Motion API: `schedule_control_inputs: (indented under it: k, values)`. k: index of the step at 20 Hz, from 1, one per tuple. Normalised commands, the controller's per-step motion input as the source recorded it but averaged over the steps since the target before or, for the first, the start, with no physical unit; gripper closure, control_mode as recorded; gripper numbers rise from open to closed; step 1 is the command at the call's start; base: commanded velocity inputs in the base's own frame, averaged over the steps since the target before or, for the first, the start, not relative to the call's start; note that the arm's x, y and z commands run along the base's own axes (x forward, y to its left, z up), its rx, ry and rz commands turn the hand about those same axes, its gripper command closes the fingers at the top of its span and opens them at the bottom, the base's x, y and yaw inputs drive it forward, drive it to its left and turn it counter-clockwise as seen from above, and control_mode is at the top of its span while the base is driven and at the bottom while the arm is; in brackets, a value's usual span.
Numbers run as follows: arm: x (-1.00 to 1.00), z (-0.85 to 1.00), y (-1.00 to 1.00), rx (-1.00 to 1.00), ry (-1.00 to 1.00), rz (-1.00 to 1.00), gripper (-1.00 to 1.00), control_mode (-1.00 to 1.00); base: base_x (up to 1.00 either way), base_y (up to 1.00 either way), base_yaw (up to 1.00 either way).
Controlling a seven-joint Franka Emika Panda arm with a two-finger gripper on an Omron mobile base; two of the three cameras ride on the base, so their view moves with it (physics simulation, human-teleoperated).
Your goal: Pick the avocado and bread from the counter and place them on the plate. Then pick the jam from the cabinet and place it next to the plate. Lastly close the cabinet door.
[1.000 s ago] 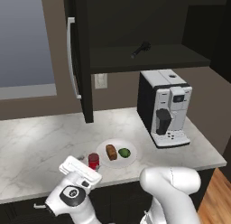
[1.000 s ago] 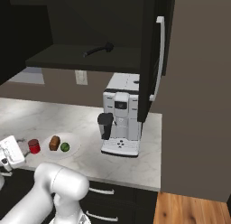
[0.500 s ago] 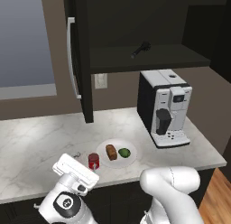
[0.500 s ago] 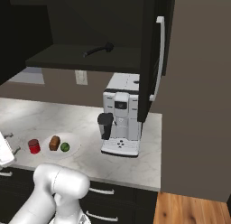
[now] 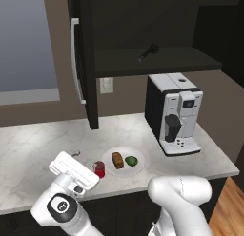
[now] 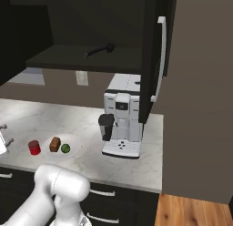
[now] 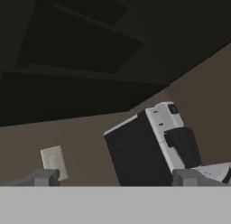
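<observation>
Left base view: plate [image 5: 139,167] w/ bread [image 5: 117,160] + avocado [image 5: 131,160], jam [image 5: 99,169] beside; gripper [image 7: 115,177] spread wide, empty.

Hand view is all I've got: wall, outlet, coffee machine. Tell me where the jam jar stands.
Observer: The jam jar stands upright on the counter, just beside the plate, on its left as the base views show it.
Operator: Report what's on the plate.
Observer: The bread and the avocado lie on it side by side, the bread nearer the jar.
Operator: Now check the cabinet door.
Observer: The cabinet door stands open, swung out over the counter.
</observation>
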Motion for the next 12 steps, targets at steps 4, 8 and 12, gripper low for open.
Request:
schedule_control_inputs:
  k: [4,8,12]
  values:
    - [0.00,0.31,0.34,-0.08,-0.01,-0.05,-1.00,-1.00,0.00,0.00,0.00]
    - [0.00,0.39,0.34,-0.08,-0.03,-0.03,-1.00,-1.00,0.00,0.00,0.00]
    - [0.00,0.37,0.30,-0.08,0.00,0.00,-1.00,-1.00,0.00,0.00,0.00]
